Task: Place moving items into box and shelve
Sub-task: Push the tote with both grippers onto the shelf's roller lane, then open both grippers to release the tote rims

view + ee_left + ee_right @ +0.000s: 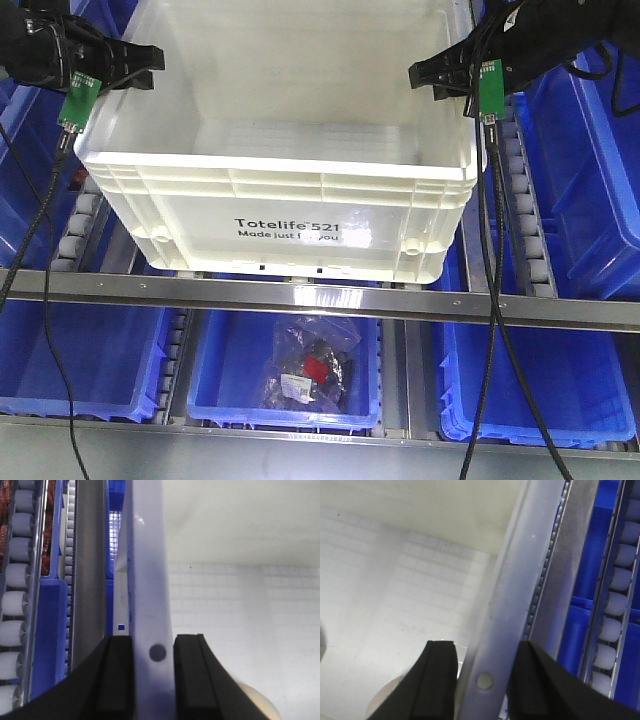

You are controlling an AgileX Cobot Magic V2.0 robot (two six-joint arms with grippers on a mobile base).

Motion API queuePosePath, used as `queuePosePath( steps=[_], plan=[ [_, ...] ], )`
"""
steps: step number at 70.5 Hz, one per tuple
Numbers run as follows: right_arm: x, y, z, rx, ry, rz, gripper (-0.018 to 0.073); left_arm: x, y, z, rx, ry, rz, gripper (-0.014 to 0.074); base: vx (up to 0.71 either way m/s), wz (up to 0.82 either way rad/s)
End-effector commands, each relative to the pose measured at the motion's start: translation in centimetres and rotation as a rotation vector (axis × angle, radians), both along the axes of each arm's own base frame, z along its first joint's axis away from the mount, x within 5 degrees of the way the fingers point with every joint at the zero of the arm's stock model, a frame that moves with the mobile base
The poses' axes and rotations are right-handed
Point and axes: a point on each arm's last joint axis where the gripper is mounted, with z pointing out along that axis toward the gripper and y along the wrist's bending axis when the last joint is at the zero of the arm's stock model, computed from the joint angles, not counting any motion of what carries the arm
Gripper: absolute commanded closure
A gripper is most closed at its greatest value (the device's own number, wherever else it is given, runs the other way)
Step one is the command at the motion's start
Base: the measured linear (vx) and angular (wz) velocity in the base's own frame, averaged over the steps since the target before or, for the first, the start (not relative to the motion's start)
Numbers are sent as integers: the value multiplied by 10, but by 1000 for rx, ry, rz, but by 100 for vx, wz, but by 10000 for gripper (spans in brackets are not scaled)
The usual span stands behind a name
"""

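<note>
A large white translucent box (290, 200), printed "Totelife", rests tilted on the roller shelf. My left gripper (150, 60) is shut on its left rim; the left wrist view shows the rim (147, 580) pinched between the black fingers of that gripper (153, 640). My right gripper (425, 75) is shut on the right rim, which in the right wrist view (520, 570) sits between the fingers of that gripper (485, 647). A pale round item (255, 700) lies on the box floor, also showing in the right wrist view (385, 700).
A metal shelf rail (320, 295) crosses below the box. Roller tracks (525, 200) run along both sides. Blue bins flank the box and fill the lower level; the middle lower bin holds a clear bag with dark and red parts (310, 370).
</note>
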Motion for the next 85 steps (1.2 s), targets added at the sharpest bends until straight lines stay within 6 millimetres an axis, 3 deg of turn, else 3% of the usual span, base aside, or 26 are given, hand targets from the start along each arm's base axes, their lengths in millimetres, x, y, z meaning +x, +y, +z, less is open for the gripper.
queuePosePath(
  steps=[1, 8, 18, 41, 49, 66, 85],
  plan=[
    [-6, 5, 50, 45, -241, 42, 567, -3, -9, 33, -63, -134, 0, 603, 0, 0],
    [-6, 5, 50, 47, -241, 42, 547, -3, -10, 33, -22, -149, -36, 568, 0, 0],
    [-6, 5, 50, 47, -241, 42, 447, -3, -13, 33, -21, -151, -45, 472, 0, 0],
    [-6, 5, 50, 58, -242, 34, 15, -3, -13, 33, -22, -153, -43, 132, 0, 0],
    [-5, 5, 51, 62, -244, 29, -71, -2, -12, 34, -24, -165, -35, 55, 0, 0],
    [-7, 4, 54, 54, -255, 30, -68, -5, -9, 50, -25, -252, -8, 29, 0, 0],
    [-19, -2, 74, 31, -314, 32, -20, -15, -6, 66, 44, -300, -26, 29, 0, 0]
  ],
)
